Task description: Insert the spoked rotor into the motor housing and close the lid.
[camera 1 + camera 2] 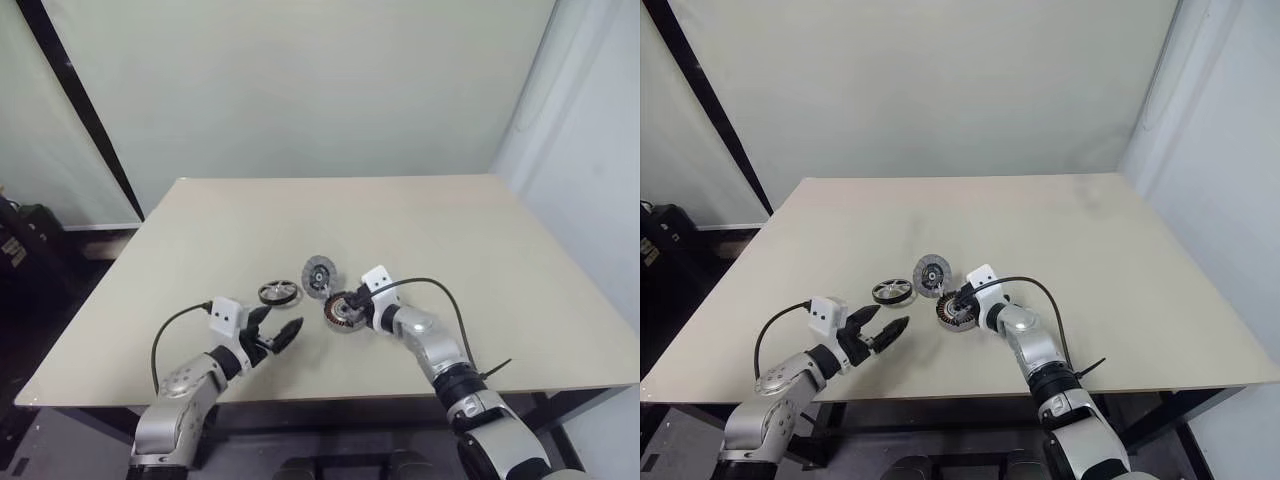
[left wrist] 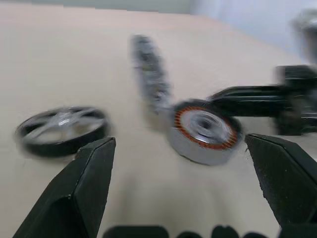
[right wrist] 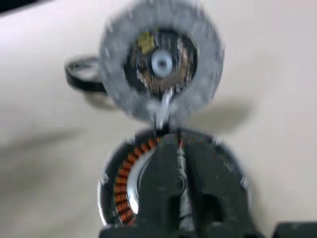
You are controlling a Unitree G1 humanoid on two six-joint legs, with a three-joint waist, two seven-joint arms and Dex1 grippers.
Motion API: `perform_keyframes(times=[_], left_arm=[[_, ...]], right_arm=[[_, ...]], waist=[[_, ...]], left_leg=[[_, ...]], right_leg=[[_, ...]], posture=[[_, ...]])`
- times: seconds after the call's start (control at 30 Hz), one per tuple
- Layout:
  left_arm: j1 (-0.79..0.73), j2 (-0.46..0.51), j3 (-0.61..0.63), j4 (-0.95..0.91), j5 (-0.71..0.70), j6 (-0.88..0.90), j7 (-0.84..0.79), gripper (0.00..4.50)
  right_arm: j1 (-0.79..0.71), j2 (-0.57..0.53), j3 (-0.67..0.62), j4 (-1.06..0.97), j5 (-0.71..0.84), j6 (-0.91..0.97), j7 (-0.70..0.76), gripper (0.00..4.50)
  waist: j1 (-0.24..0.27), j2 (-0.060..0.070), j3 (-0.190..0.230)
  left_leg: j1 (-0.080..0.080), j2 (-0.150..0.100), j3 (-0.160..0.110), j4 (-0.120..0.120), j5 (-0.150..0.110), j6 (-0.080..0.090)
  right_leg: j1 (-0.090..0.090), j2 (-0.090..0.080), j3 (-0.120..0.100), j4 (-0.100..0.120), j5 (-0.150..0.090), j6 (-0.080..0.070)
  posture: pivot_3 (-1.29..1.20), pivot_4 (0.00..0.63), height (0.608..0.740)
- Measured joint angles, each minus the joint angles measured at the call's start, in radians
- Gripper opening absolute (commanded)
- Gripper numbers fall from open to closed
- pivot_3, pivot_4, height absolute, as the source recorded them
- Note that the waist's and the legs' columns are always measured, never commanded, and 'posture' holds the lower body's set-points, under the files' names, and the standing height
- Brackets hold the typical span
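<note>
On the desk (image 1: 450, 215), head view: your three parts sit near the front middle; the spoked rotor (image 1: 278, 292) lies left, the lid (image 1: 318, 273) stands tilted just beyond the motor housing (image 1: 343, 311).
Right claw (image 1: 340, 304), head view: you have it pinched on the motor housing's rim.
Left claw (image 1: 277, 327), head view: spread wide, empty, near-left of the housing, apart from all parts.
Left wrist view: you see the rotor flat on the desk, the lid on edge, the housing under the other claw.
Right wrist view: your fingers (image 3: 163, 173) lie together across the copper windings; lid just past them.
</note>
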Motion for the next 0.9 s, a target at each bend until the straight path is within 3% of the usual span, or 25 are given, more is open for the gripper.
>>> perform_keyframes(times=[0.3,0.43,0.63,0.77,0.9], left_arm=[[-0.179,-0.112,0.172,0.152,-0.135,0.328,0.278,4.5],[-0.264,-0.152,0.246,0.239,-0.182,0.423,0.375,4.5],[-0.434,-0.212,0.373,0.445,-0.211,0.374,0.497,4.5],[-0.497,-0.223,0.4,0.55,-0.21,0.293,0.518,3.55],[-0.526,-0.225,0.427,0.615,-0.21,0.234,0.539,2.15]], right_arm=[[0.138,-0.071,0.035,-0.241,-0.003,0.08,0.016,4.29],[0.179,-0.089,0.039,-0.307,-0.003,0.087,0.007,4.29],[0.257,-0.121,0.046,-0.414,-0.001,0.123,0.009,4.29],[0.298,-0.138,0.057,-0.445,-0.001,0.148,0.01,4.31],[0.313,-0.141,0.06,-0.458,-0.001,0.165,0.007,3.36]], waist=[[0.0,-0.002,0.0],[0.0,-0.004,0.0],[0.0,-0.009,-0.001],[0.0,-0.012,-0.001],[0.0,-0.014,-0.001]], left_leg=[[0.0,-0.001,-0.001,0.001,0.0,0.0],[0.0,-0.001,-0.001,0.001,0.0,0.0],[-0.002,-0.002,-0.002,0.001,0.0,0.0],[-0.002,-0.002,-0.002,0.0,-0.001,-0.001],[-0.002,-0.002,-0.002,0.0,-0.001,-0.001]], right_leg=[[0.001,0.0,0.0,0.0,0.0,0.0],[0.001,0.0,0.0,0.0,0.0,0.0],[0.001,0.0,-0.001,-0.002,0.0,0.0],[0.001,0.0,0.0,-0.002,0.0,0.0],[0.0,0.0,0.0,-0.002,0.0,0.0]], posture=[[0.0,0.0,0.74],[0.0,0.0,0.74],[0.0,0.0,0.74],[0.0,0.0,0.74],[0.0,0.0,0.74]])
